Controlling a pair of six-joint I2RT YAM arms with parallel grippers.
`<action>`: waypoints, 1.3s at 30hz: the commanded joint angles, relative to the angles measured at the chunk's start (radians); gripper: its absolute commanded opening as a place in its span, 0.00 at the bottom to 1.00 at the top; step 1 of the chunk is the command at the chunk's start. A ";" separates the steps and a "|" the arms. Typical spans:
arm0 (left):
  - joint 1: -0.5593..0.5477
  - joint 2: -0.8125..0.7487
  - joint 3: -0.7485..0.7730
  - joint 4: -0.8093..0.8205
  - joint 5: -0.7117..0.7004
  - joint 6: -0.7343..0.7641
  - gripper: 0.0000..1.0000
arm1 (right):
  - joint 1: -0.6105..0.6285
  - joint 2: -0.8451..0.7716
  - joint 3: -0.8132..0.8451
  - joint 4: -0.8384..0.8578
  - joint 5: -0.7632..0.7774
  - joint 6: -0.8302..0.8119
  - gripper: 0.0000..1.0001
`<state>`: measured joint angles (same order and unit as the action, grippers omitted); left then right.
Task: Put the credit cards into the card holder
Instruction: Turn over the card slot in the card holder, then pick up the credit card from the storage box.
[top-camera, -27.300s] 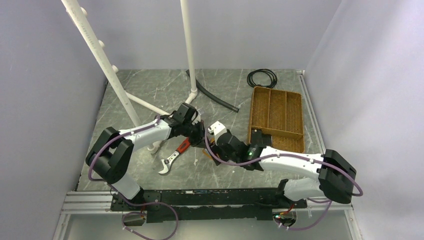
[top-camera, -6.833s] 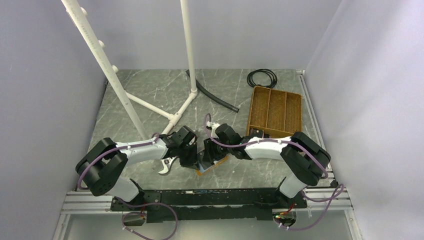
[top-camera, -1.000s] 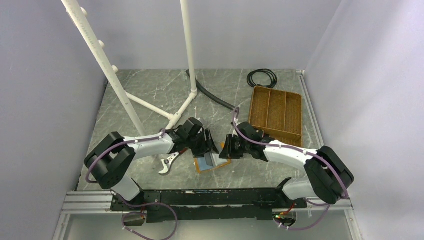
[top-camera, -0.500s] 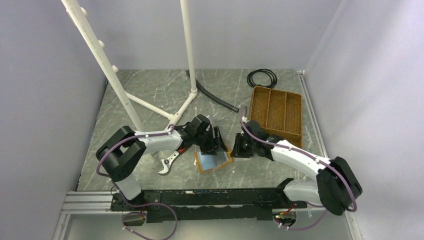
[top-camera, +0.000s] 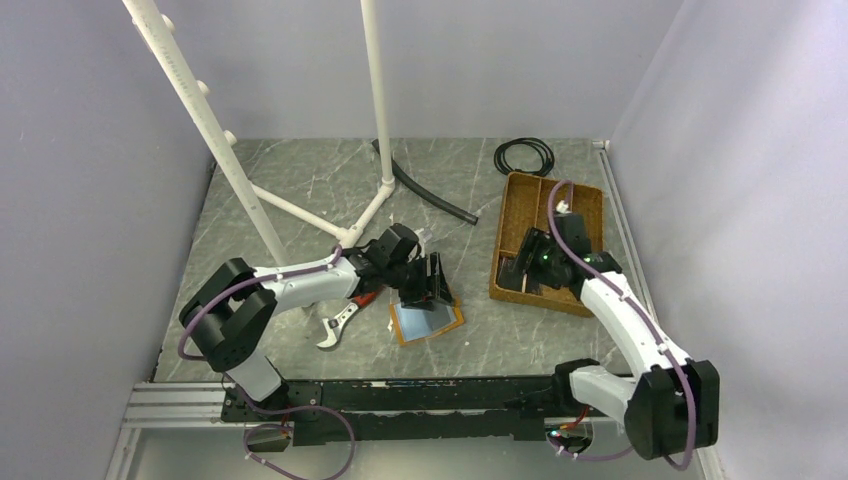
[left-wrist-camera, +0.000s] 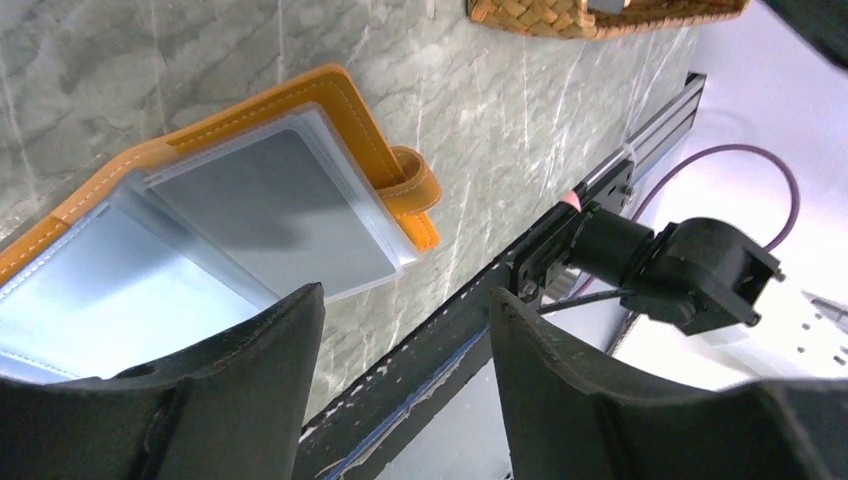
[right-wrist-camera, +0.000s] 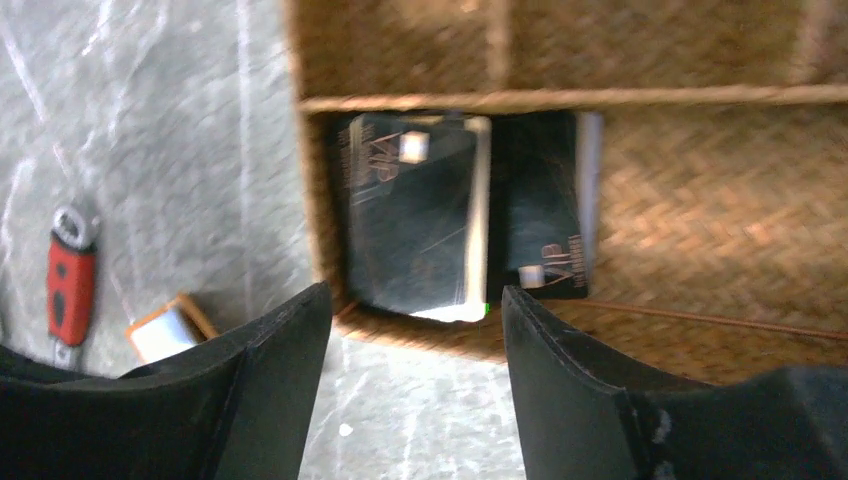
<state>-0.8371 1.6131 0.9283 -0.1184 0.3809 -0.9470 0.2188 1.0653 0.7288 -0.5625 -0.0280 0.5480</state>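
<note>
The card holder (top-camera: 427, 322) lies open on the table, orange-edged with bluish clear sleeves (left-wrist-camera: 260, 205). My left gripper (top-camera: 435, 284) hovers just behind it, open with nothing between its fingers (left-wrist-camera: 405, 390). Two dark credit cards (right-wrist-camera: 410, 225) lie side by side, overlapping, in the near-left compartment of the brown woven tray (right-wrist-camera: 700, 250). In the top view they show as a dark patch (top-camera: 512, 276). My right gripper (top-camera: 520, 266) hangs over that compartment, open and empty (right-wrist-camera: 415, 400). A corner of the card holder (right-wrist-camera: 168, 328) shows at its left.
A red-handled wrench (top-camera: 342, 316) lies left of the card holder, also in the right wrist view (right-wrist-camera: 70, 280). A white pipe frame (top-camera: 250, 190) stands at the back left. A black hose (top-camera: 432, 196) lies left of the tray and a cable coil (top-camera: 524, 155) behind it.
My right arm has swung from beside the card holder over to the tray, and its gripper is open. My left gripper has stayed at the card holder.
</note>
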 joint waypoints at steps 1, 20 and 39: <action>0.001 -0.013 0.052 -0.031 0.048 0.051 0.67 | -0.101 0.035 -0.005 0.023 -0.096 -0.068 0.70; 0.000 -0.107 0.045 -0.133 0.047 0.114 0.70 | -0.117 0.210 -0.038 0.139 -0.033 -0.098 0.52; 0.000 -0.111 0.053 -0.134 0.061 0.117 0.70 | -0.171 0.199 -0.067 0.225 -0.145 -0.087 0.64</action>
<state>-0.8371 1.5299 0.9489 -0.2562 0.4240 -0.8501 0.0769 1.2449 0.6800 -0.4126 -0.1135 0.4702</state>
